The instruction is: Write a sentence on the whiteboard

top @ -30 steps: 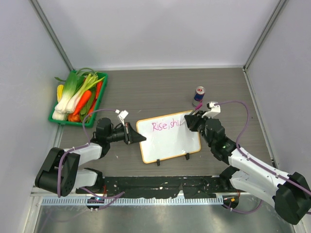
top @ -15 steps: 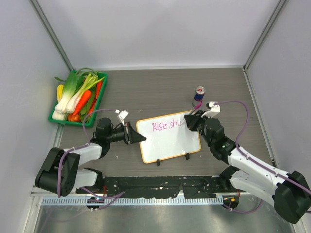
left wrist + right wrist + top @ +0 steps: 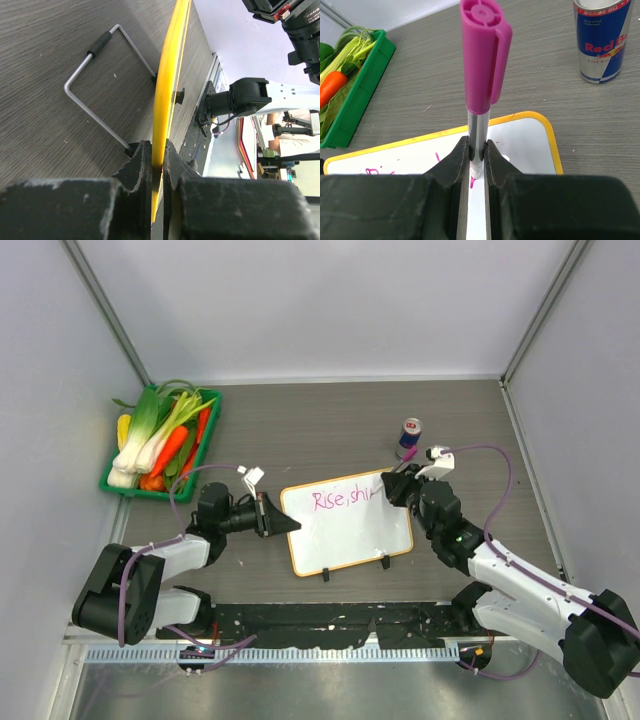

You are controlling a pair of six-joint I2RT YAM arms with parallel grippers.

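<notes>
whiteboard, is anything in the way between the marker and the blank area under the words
Nothing visible. The marker in the right gripper is tip-down at the whiteboard; the left gripper pinches only its edge, the can stands off it.

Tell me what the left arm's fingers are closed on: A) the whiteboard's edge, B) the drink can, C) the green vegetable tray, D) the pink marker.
A: the left wrist view shows the left fingers pinching the whiteboard by its frame edge, while the right fingers hold the marker.
</notes>
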